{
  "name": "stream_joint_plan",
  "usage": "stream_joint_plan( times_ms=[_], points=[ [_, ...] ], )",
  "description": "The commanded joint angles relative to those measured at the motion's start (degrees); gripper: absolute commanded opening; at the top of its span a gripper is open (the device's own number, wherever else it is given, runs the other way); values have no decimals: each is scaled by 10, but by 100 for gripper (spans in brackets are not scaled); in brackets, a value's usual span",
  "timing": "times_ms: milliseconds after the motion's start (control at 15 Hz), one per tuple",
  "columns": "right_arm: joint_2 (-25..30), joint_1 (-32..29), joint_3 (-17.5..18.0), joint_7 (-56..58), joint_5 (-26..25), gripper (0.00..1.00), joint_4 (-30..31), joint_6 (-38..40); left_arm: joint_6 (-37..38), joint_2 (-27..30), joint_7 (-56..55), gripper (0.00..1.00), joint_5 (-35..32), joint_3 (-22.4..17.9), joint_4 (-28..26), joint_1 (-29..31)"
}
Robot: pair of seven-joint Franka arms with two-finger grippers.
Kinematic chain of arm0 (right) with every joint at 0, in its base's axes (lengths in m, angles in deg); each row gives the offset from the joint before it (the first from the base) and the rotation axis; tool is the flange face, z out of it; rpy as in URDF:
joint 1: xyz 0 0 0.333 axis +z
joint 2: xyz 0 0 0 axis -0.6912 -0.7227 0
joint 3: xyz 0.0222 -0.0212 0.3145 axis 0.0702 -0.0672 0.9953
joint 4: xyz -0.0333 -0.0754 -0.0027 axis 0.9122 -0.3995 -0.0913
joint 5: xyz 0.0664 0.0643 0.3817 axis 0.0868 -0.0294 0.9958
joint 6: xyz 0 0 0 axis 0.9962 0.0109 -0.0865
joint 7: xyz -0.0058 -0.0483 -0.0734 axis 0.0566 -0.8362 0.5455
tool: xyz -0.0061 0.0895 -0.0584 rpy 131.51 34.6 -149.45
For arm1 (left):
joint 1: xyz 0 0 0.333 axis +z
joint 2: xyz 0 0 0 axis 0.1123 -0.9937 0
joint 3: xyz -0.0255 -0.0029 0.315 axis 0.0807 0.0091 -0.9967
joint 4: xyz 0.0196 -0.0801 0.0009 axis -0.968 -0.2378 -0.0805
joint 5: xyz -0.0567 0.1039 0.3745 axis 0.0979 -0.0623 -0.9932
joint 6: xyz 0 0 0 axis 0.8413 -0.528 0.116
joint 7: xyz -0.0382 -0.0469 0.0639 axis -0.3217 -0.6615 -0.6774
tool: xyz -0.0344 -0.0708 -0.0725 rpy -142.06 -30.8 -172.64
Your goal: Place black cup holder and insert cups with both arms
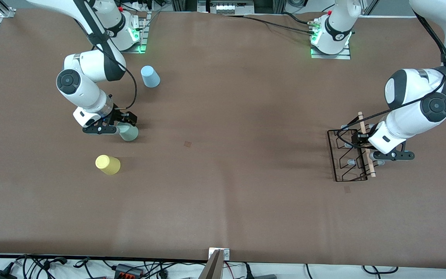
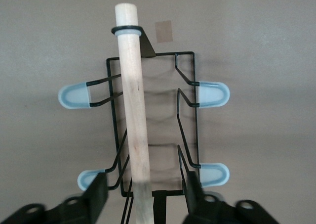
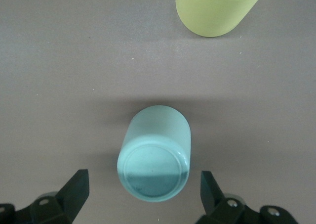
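The black cup holder (image 1: pixel 347 164) stands near the left arm's end of the table, its wooden rod (image 1: pixel 365 145) on top. In the left wrist view the rod (image 2: pixel 133 110) runs between my left gripper's (image 2: pixel 144 194) open fingers, which do not touch it; pale-tipped pegs (image 2: pixel 212 94) stick out on both sides. My left gripper (image 1: pixel 362 141) is over the holder. My right gripper (image 1: pixel 122 124) is open around the mint cup (image 1: pixel 129 133), which stands base up; the cup (image 3: pixel 154 155) sits between the fingers (image 3: pixel 76 187) with gaps on both sides. The yellow cup (image 1: pixel 108 164) and blue cup (image 1: pixel 150 76) stand nearby.
The yellow cup (image 3: pixel 215 9) is nearer to the front camera than the mint cup, and the blue cup is farther. Small tape marks (image 1: pixel 187 143) sit on the brown table. Cables and a camera mount (image 1: pixel 217 263) line the front edge.
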Motion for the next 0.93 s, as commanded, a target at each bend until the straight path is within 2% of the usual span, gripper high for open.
stream_joint_plan(
  times_ms=[0, 67, 200, 533, 600, 867],
  points=[
    [-4, -6, 2, -2, -3, 100, 17, -32, 6, 0, 10, 25, -9, 2, -3, 3],
    [-9, -6, 2, -2, -3, 100, 21, -43, 17, -1, 8, 13, -9, 2, -1, 3],
    [-15, -6, 1, -1, -3, 100, 24, -51, 21, 1, 4, 4, -9, 2, 4, 3],
    [-17, -8, 1, -2, -3, 100, 24, -52, 24, 22, 1, 1, -9, 7, 28, -4],
    [-17, -11, 1, -1, -3, 100, 23, -52, 34, 28, 1, 1, -9, 16, 32, -9],
    [-18, -15, 1, 2, -3, 100, 23, -52, 121, 27, -2, 1, -7, 120, 92, -11]
  ],
)
